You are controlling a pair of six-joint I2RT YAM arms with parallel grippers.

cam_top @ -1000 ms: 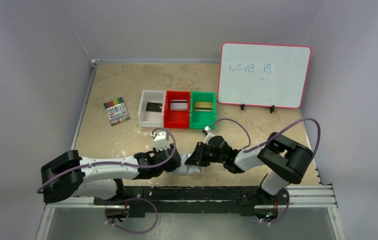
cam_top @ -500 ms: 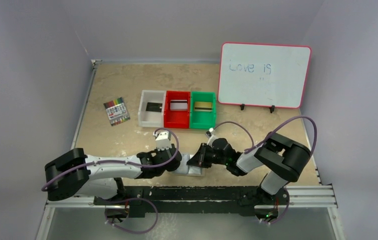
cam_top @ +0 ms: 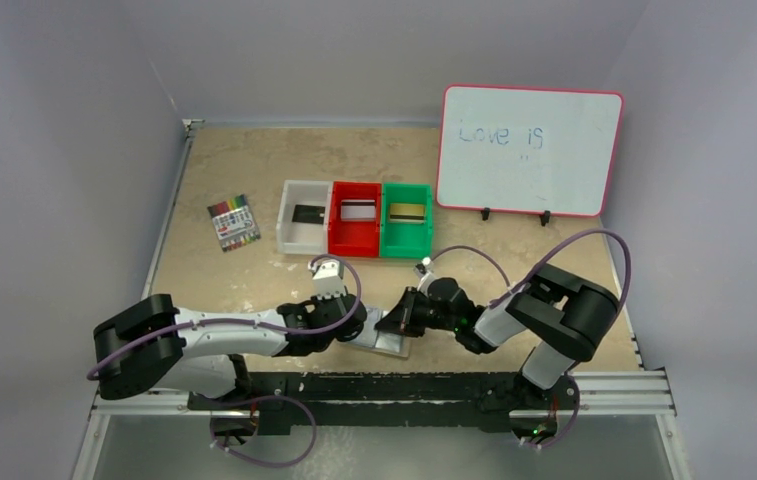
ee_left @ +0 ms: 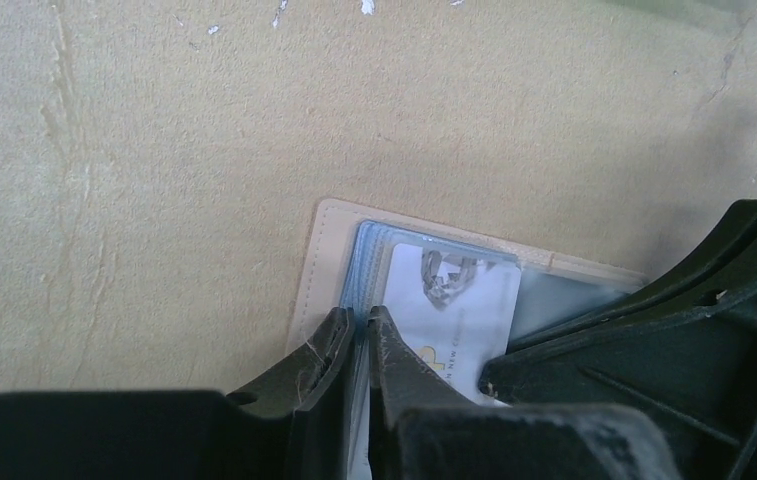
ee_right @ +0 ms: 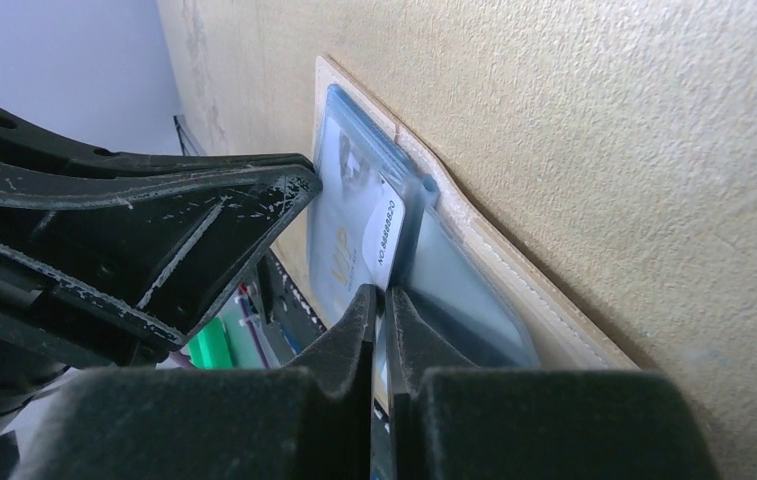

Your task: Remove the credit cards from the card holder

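The speckled tan counter [cam_top: 254, 170] carries everything. Toward its far edge three plastic bins stand in a row: white bin [cam_top: 287, 228], red bin [cam_top: 338, 242], green bin [cam_top: 388, 242]. They hold a thin black card [cam_top: 306, 213], a silver-grey card [cam_top: 356, 210] and a gold card with a dark stripe [cam_top: 406, 211], one each.

The beige bifold card holder with pale blue clear sleeves [ee_left: 322, 262] lies open at the middle of the near edge, between my two hands. My left hand [ee_left: 359, 322] is all but closed, nipping the edge of the sleeve stack. My right hand [ee_right: 382, 300], likewise nearly closed, nips the leaf that carries a white printed card [ee_left: 454, 300]. I cannot tell whether it grips that card or only the plastic.

I judge the card holder light and floppy, its sleeves slick, so it will slide or lift unless one hand pins it. A card is stiff but slippery, so it is best pinched by its exposed edge and drawn straight along the sleeve.
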